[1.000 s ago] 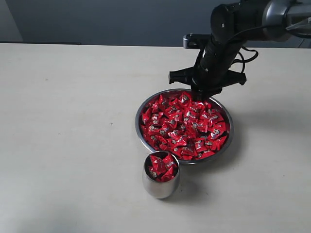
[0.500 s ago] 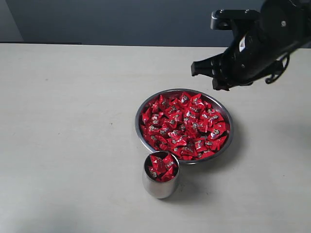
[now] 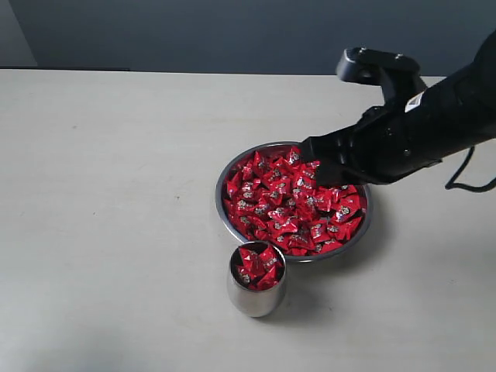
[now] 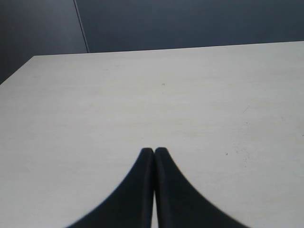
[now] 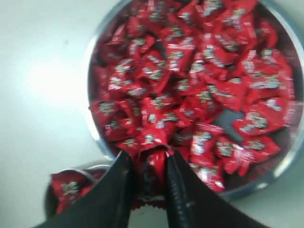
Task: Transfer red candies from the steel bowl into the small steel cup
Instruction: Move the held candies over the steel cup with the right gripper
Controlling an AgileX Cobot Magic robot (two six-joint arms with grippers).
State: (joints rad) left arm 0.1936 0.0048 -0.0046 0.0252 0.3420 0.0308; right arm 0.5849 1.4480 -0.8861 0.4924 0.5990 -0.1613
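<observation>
The steel bowl (image 3: pixel 219 198) stands mid-table, heaped with red candies (image 3: pixel 279 205). Just in front of it is the small steel cup (image 3: pixel 256 298), with red candies (image 3: pixel 257 265) up to its rim. My right gripper (image 3: pixel 314 164) hangs over the bowl's far right part. In the right wrist view the right gripper (image 5: pixel 147 157) is shut on one red candy (image 5: pixel 151 167), above the candies in the bowl. My left gripper (image 4: pixel 154 151) is shut on nothing over bare table, away from both vessels.
The pale table (image 3: pixel 108 194) stretches bare to the left of the bowl and cup. A dark wall (image 3: pixel 194 31) runs behind the table's far edge. The right arm (image 3: pixel 434 116) reaches in from the right.
The right gripper rose from the bowl's far rim, swung right, then came over the bowl's right side. Bowl and cup have not moved.
</observation>
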